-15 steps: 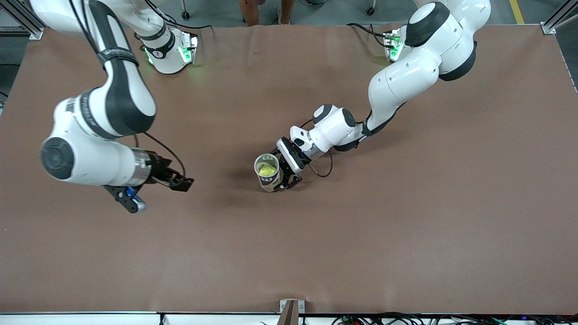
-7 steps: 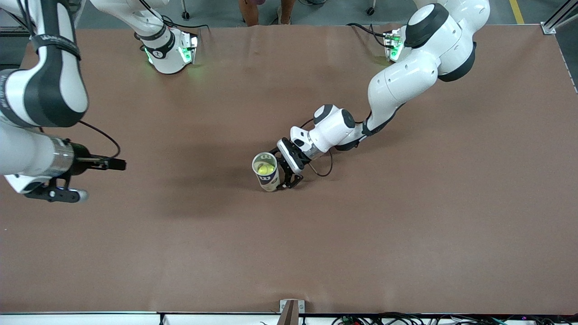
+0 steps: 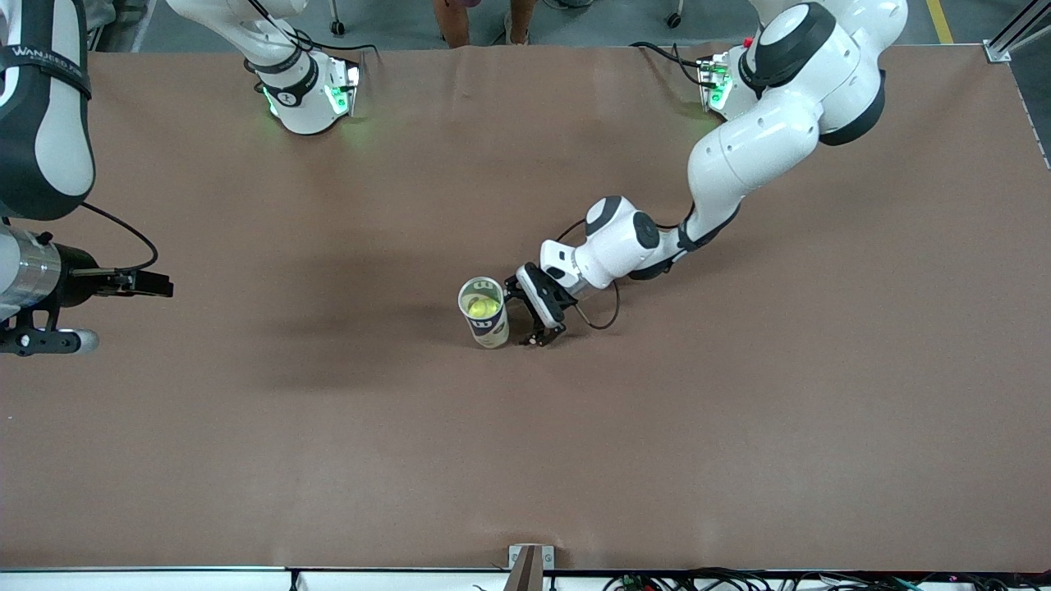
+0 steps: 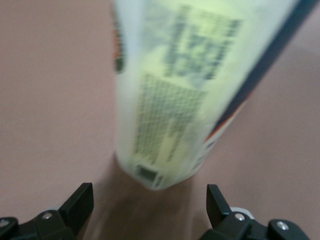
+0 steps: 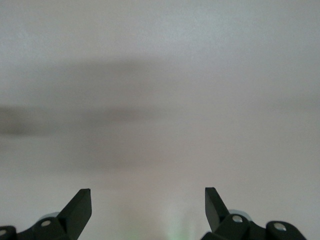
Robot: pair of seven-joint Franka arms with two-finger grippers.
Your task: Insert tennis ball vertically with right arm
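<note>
A clear tennis ball can [image 3: 491, 327] stands upright on the brown table, mouth open at the top. A yellow-green tennis ball [image 3: 483, 308] lies inside it. My left gripper [image 3: 530, 315] is low beside the can, toward the left arm's end, open and apart from it. In the left wrist view the can [image 4: 170, 110] stands just past the open, empty gripper [image 4: 150, 196]. My right gripper [image 3: 153, 285] is up over the table at the right arm's end. The right wrist view shows it [image 5: 147, 197] open and empty, with only table past it.
The brown table cover [image 3: 739, 427] spreads wide around the can. The right arm's base [image 3: 305, 94] and the left arm's base [image 3: 716, 82] stand along the table's edge farthest from the front camera. A small bracket [image 3: 530, 558] sits at the nearest edge.
My right arm has swung away from the can toward its own end of the table. My left gripper has let go of the can and drawn back a little.
</note>
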